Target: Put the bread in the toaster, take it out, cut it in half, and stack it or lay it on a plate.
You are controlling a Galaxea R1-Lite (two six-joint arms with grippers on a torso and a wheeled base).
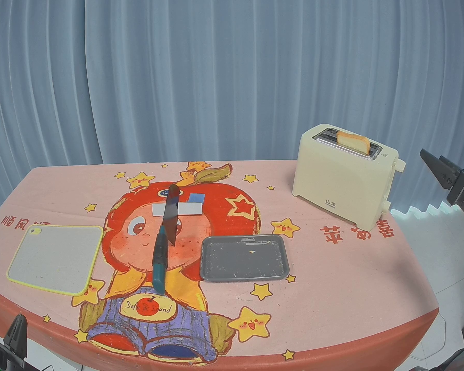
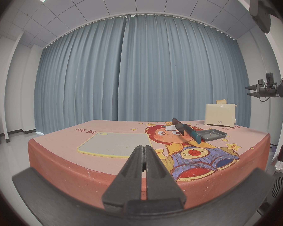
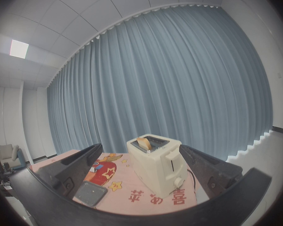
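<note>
Right end effector [image 3: 140, 147] spread apart, clear of toaster [image 3: 157, 170]; bread [image 3: 143, 143] in slot.

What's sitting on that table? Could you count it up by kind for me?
Toaster: 1
Bread slice: 1
Knife: 1
Cutting board: 1
Grey tray: 1
Small white block: 1
Small blue piece: 1
Total: 7
</note>
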